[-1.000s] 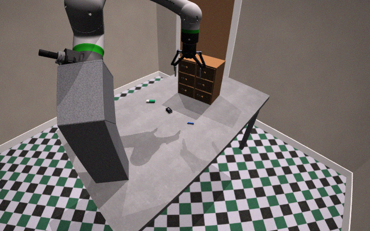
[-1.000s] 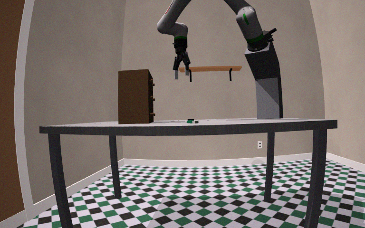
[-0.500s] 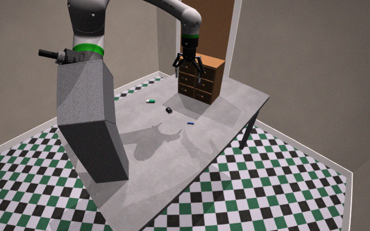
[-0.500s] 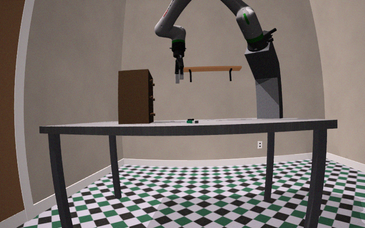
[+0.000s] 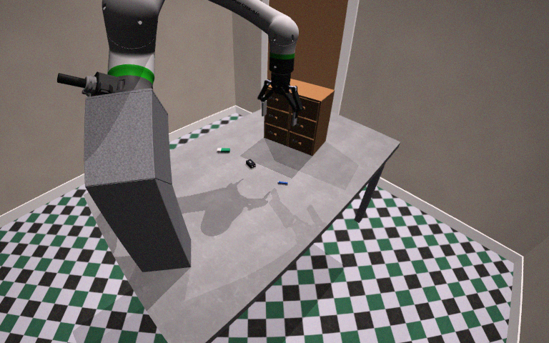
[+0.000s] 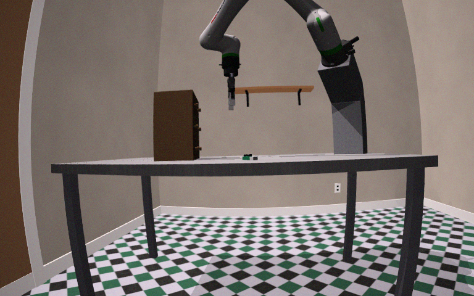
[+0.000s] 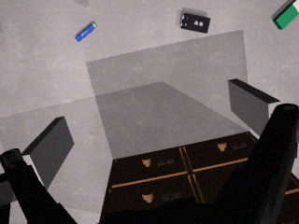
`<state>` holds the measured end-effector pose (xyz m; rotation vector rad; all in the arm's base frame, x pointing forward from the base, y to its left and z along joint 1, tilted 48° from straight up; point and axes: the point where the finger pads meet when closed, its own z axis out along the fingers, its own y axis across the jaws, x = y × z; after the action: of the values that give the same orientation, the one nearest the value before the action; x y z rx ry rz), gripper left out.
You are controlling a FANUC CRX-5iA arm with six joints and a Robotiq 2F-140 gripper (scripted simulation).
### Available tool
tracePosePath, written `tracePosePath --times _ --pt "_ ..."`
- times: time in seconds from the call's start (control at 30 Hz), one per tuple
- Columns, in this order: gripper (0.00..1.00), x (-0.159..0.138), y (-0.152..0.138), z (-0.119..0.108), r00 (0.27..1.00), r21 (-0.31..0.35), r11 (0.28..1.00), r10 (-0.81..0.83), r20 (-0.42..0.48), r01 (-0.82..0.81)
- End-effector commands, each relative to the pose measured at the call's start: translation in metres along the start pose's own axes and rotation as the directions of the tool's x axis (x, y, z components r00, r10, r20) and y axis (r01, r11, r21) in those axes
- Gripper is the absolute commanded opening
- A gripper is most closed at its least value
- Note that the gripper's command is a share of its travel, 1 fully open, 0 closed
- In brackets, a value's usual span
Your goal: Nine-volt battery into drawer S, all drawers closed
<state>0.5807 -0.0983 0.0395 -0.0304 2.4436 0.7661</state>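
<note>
Black and boxy with pale markings on its top face, the nine-volt battery [image 5: 250, 163] lies flat on the grey table [image 5: 226, 242], near the chest [image 5: 322, 117]; the hand [image 5: 279, 108] hangs wide and empty above.

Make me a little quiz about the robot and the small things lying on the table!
1. True or false: the gripper is holding something.
2. How many small things lie on the table in front of the chest?
3. Which lies nearest the chest: A the green and white block, B the black battery, C the blue stick?

Key: 1 false, it is open and holds nothing. 2 three. 3 B.
</note>
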Motion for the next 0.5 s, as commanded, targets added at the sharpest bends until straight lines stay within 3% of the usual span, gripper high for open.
tracePosePath --times 0.0,0.47 --pt "1.00 -0.0003 -0.0001 0.0002 1.000 0.000 1.000 0.005 0.000 -0.005" --pt "1.00 -0.0023 0.0000 0.0023 1.000 0.000 1.000 0.005 0.023 -0.005"
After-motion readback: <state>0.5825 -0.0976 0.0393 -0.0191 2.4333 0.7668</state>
